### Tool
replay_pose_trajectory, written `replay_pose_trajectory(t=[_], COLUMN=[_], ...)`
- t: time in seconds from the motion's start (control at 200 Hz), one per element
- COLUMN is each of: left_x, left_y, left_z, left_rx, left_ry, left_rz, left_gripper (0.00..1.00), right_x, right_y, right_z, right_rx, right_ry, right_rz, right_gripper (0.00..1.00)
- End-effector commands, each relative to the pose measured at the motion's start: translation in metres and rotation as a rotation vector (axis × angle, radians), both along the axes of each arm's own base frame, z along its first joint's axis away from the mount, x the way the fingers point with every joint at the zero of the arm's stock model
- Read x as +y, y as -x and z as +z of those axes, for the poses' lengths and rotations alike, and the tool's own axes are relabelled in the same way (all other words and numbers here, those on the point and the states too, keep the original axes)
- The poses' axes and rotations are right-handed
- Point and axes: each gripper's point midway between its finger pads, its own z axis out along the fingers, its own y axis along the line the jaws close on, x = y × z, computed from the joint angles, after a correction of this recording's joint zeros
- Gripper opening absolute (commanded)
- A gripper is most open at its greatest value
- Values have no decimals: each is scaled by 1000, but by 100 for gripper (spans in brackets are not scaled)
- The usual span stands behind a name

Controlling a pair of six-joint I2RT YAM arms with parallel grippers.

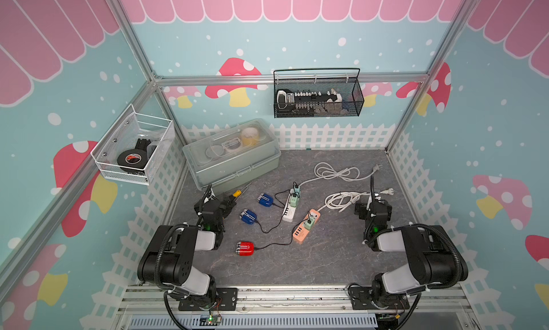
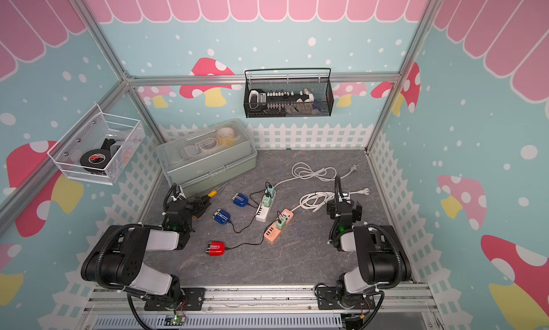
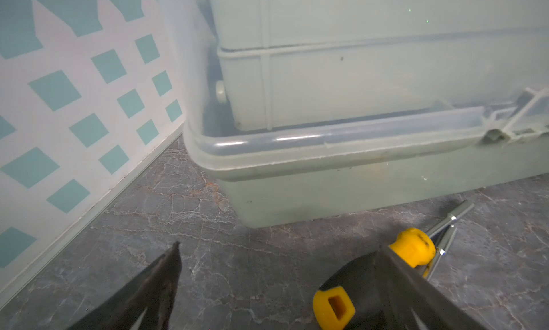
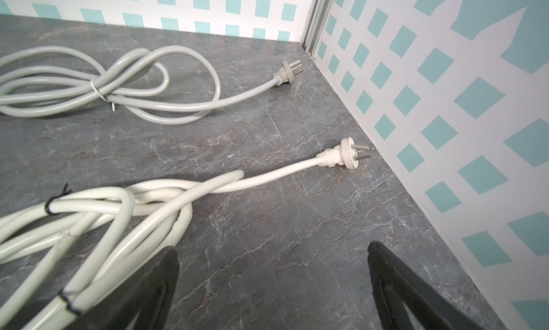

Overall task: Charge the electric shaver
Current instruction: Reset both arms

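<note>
We find three electric shavers lying on the table. The red shaver [image 1: 245,248] is nearest the arms' bases, the near blue shaver [image 1: 248,216] sits beyond it, and the far blue shaver [image 1: 265,200] beyond that. Thin black leads run from them toward green adapters seated in the white power strip [image 1: 289,208] and the orange power strip [image 1: 306,230].

The left gripper [image 3: 279,248] has its jaws spread wide with nothing between them. It hangs low beside the translucent storage box [image 1: 231,153]. A yellow-handled screwdriver [image 3: 413,248] lies at one finger, and we cannot tell whether they touch.

The right gripper [image 4: 273,248] is likewise spread wide and holds nothing. It sits over the near cable bundle [image 4: 118,212], a smooth cream cord cinched with black ties. The far cable bundle [image 4: 113,85] is greyer and tied in white. Both wall plugs lie loose on the surface, near the side wall.

The shavers are glossy, rounded blocks with silver heads. The tabletop [image 1: 297,263] is a dark grey, marble-veined mat. The walls are teal, printed with mushrooms and a white picket fence, and framed in aluminium. A black mesh basket [image 1: 318,97] hangs on the back rail. A white mesh basket [image 1: 133,147] on the left wall holds a black tape roll [image 1: 128,160].
</note>
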Motion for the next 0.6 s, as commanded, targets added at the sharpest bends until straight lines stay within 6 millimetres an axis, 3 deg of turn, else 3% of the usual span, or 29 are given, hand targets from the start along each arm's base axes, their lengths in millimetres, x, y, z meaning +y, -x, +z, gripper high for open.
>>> replay_pose_trajectory(t=[0.0,0.59], left_x=[-3,-4], left_y=[-14,-15], left_z=[23,25], left_rx=[-79,-77], left_ry=[-4,-12], left_rz=[-27,-30], left_gripper=[99,99], right_x=[5,12], right_y=[-16,-18], right_z=[22,21], right_rx=[-68,-56], right_ry=[15,17], right_rz=[16,65], right_gripper=[99,99])
